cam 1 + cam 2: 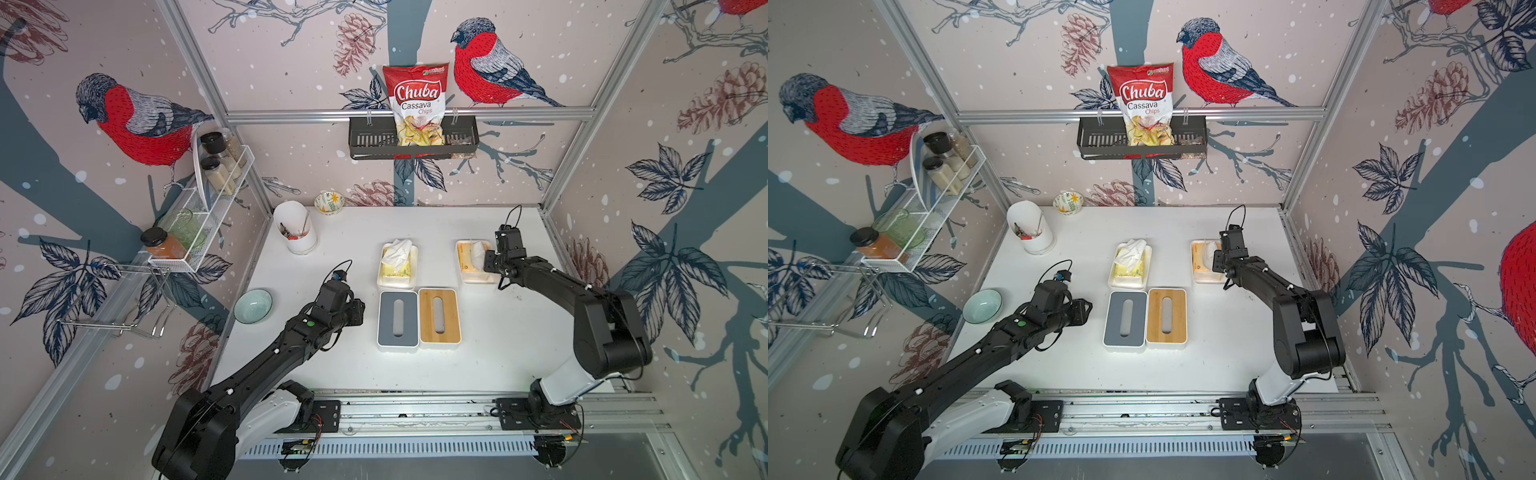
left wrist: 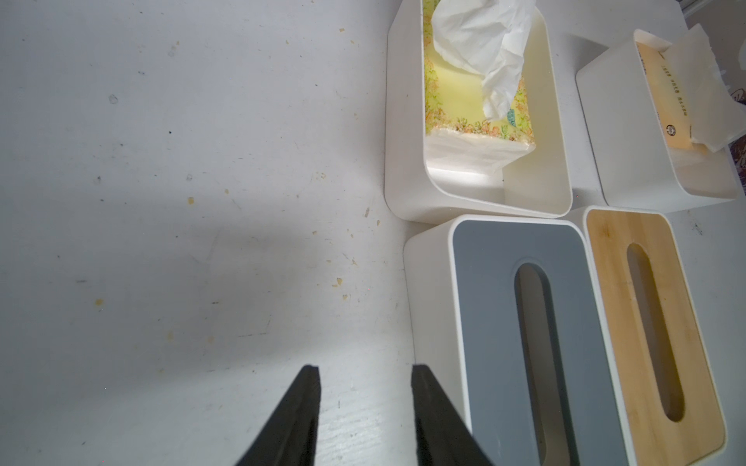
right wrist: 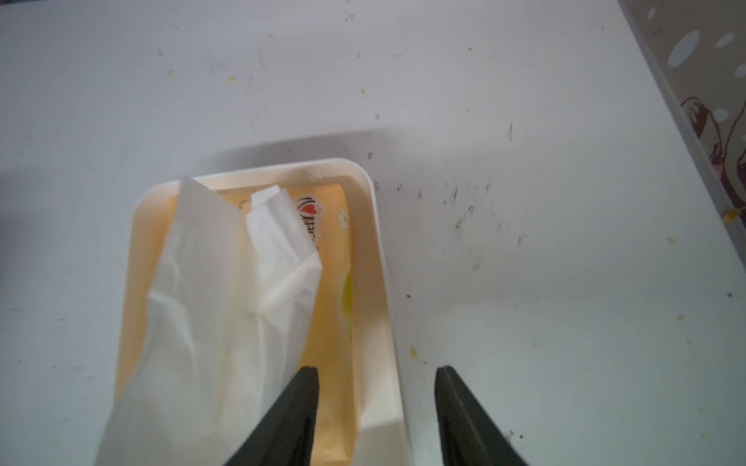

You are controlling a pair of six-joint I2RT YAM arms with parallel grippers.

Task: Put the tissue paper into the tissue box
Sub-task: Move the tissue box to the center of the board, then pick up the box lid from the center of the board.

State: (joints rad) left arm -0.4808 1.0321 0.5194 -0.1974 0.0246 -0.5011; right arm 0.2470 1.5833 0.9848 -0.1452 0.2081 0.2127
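Note:
Two lidless white tissue boxes stand at mid-table. One box (image 1: pixel 398 283) holds a yellow floral pack with white tissue paper (image 1: pixel 397 252) puffed out of it. The other box (image 1: pixel 473 277) holds an orange pack with a tissue (image 1: pixel 478 250) standing up. My right gripper (image 3: pixel 377 369) is open and empty above that box. Its jaws straddle the box wall (image 3: pixel 379 242), beside the tissue (image 3: pixel 210 302). My left gripper (image 2: pixel 365 369) is open and empty over bare table, next to a grey-lidded box (image 2: pixel 484 282). A bamboo-lidded box (image 2: pixel 613 250) stands against the grey-lidded one.
A white utensil cup (image 1: pixel 296 228) and a small floral bowl (image 1: pixel 329 202) stand at the back left. A teal bowl (image 1: pixel 252 306) sits near my left arm. A wire rack (image 1: pixel 216 195) of jars hangs on the left wall. A black basket (image 1: pixel 413 139) with a chips bag hangs on the back wall.

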